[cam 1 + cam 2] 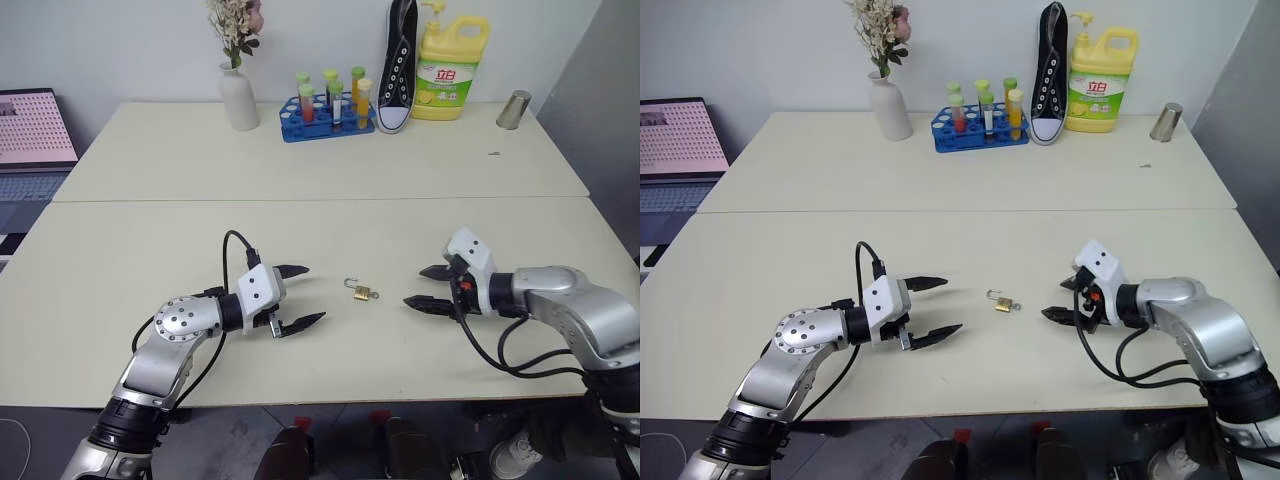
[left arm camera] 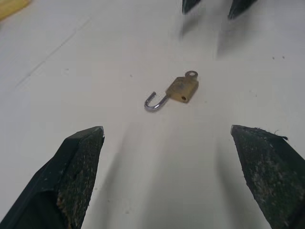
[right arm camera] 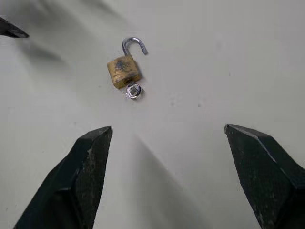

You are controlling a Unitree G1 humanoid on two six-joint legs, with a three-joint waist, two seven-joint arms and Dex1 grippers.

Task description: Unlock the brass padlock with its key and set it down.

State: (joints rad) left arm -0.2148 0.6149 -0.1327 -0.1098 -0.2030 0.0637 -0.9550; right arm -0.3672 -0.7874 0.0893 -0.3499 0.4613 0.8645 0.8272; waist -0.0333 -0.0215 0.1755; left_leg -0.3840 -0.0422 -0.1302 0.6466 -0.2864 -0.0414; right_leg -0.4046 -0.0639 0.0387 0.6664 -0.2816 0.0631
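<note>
A: Where is the brass padlock point(image 1: 364, 293)?

B: It lies flat on the pale worktop point(image 1: 330, 370), between the two end effectors and touching neither. The left end effector point(image 1: 299, 296) points at it from one side, the right end effector point(image 1: 430, 287) from the other, each a short way off.

A: Is it locked?

B: No. The silver shackle point(image 3: 134, 44) stands swung out of the body, one leg free, and it lies on the side towards the left end effector. In the right wrist view the shackle is on the far end of the padlock from that end effector's fingers point(image 3: 88, 167).

A: And the key point(image 3: 133, 90)?

B: Only its round silver head shows, touching the padlock's body at the end opposite the shackle, the end nearer the right end effector. Whether the blade sits in the keyhole, I cannot tell.

A: How do the end effectors stand?

B: Both have their black fingers spread wide apart and hold nothing. The left one's fingers point(image 2: 78, 167) frame the padlock ahead of them in its wrist view, with bare worktop in between.

A: Anything past them?

B: Well beyond both, at the far edge: a white vase point(image 1: 239, 97), a blue tube rack point(image 1: 325, 116), a black shoe point(image 1: 399, 62) and a yellow detergent bottle point(image 1: 450, 70).
</note>
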